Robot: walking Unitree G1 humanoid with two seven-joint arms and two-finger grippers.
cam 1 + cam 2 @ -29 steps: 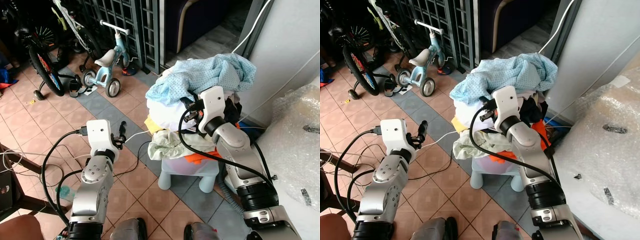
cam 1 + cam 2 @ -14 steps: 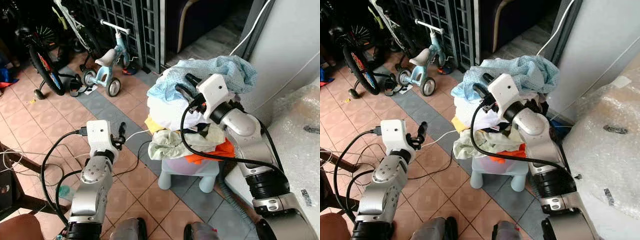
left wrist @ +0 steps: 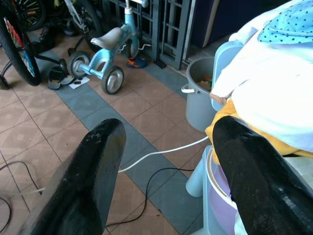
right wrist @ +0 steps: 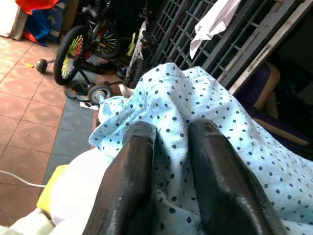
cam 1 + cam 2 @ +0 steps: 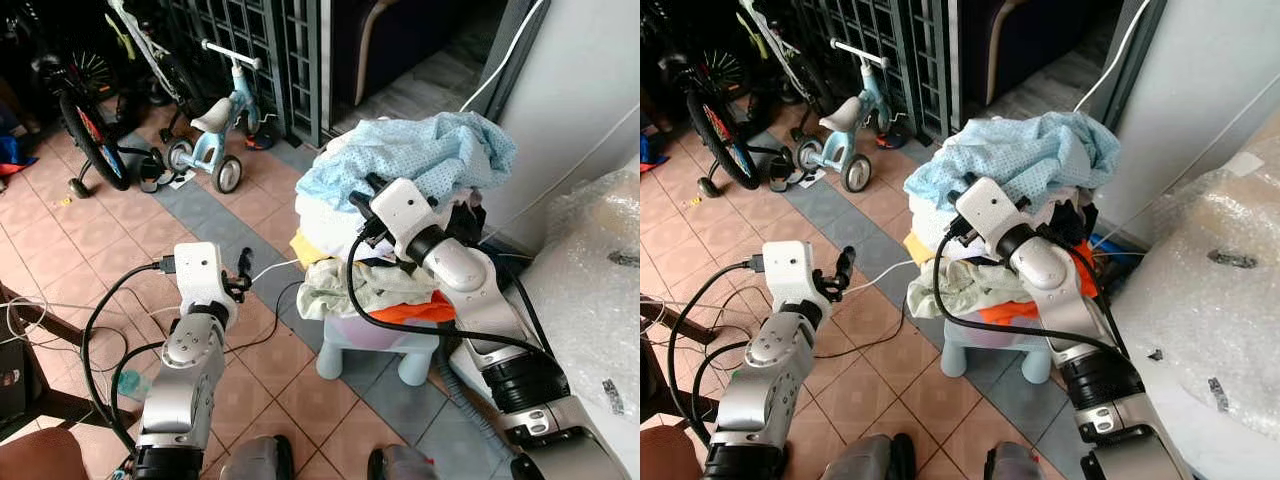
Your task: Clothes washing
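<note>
While left pincer (image 3: 164, 171) gapes idle, right pincer (image 4: 168, 161) pinches — dotted blue cloth (image 5: 420, 155).

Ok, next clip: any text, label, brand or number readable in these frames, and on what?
None readable.
Bike wheel: coloured markings on the rim, too blurred to read.
Bubble wrap: small dark marks, possibly labels, too small to read.
Dotted cloth, pinched by the right gripper: only a dot pattern, no print.
Left gripper, tricycle: no lettering visible.
</note>
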